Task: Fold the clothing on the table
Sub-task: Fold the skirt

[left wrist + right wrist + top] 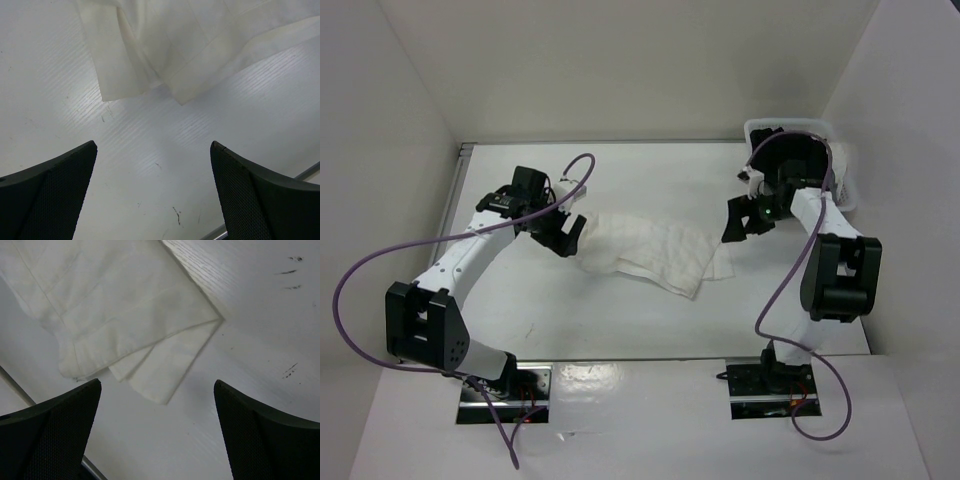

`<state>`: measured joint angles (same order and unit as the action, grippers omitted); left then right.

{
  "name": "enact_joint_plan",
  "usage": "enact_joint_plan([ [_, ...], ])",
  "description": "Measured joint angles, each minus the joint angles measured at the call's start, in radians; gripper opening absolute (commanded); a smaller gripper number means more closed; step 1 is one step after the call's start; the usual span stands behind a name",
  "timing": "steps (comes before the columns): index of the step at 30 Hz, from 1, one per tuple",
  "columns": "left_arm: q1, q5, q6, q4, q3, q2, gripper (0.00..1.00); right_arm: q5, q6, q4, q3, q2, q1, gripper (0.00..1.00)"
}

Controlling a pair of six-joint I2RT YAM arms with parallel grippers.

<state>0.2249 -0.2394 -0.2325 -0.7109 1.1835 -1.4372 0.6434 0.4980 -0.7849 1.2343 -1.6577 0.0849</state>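
White pleated clothing [650, 250], folded flat (corners layered), mid white table [620, 325]

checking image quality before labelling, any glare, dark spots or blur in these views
Top external: even, soft light, the clothing low in contrast against the white table. Left wrist: streaky sheen on the table below the cloth, fingers dark and soft-edged. Right wrist: dimmer, greyer, cloth folds readable.
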Motion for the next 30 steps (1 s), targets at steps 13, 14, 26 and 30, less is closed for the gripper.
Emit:
enact_joint_plan([
  [13, 0.0, 0.007, 0.003, 0.0, 0.0, -0.001, 1.0, 0.1, 0.084, -0.055, 0.007, -0.164, 0.096, 0.97],
  [14, 0.0, 0.007, 0.003, 0.0, 0.0, -0.001, 1.0, 0.102, 0.088, -0.056, 0.006, -0.164, 0.097, 0.97],
  [26, 0.0, 0.008, 0.003, 0.004, 0.0, -0.016, 1.0, 0.094, 0.099, -0.05, -0.019, -0.17, 0.097, 0.97],
  [30, 0.0, 0.008, 0.003, 0.007, 0.0, -0.039, 1.0, 0.094, 0.089, -0.045, -0.017, -0.204, 0.095, 0.97],
])
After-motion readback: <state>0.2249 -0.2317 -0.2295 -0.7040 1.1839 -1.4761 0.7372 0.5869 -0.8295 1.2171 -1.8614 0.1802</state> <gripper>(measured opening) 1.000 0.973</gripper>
